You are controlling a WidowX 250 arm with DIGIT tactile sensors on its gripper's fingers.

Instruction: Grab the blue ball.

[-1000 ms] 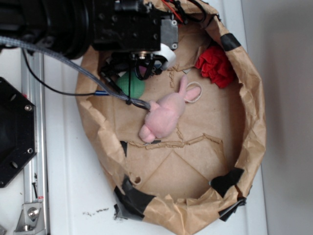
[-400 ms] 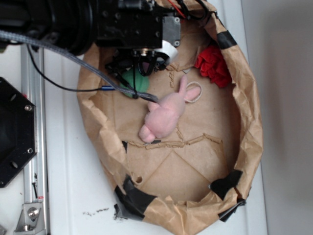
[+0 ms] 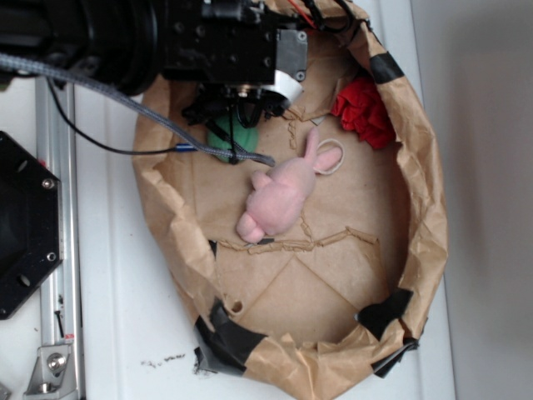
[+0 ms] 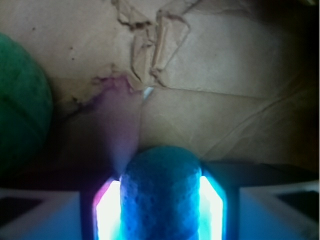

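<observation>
The blue ball (image 4: 160,195), teal-blue and rough-textured, fills the gap between my two glowing fingers (image 4: 107,210) in the wrist view and looks squeezed narrow. My gripper (image 4: 160,187) is shut on it, above the brown paper floor. In the exterior view the gripper (image 3: 244,98) hangs at the back left of the paper bowl (image 3: 429,225). The arm's black body hides the blue ball there.
A green ball (image 3: 241,137) lies just beside the gripper, at the left edge in the wrist view (image 4: 20,110). A pink plush bunny (image 3: 279,196) lies mid-bowl and a red cloth (image 3: 365,112) at the back right. A grey cable (image 3: 125,104) crosses the bowl's left rim.
The arm has shifted slightly right and toward the bowl's back, still covering part of the green ball. The cable end slid right toward the bunny.
</observation>
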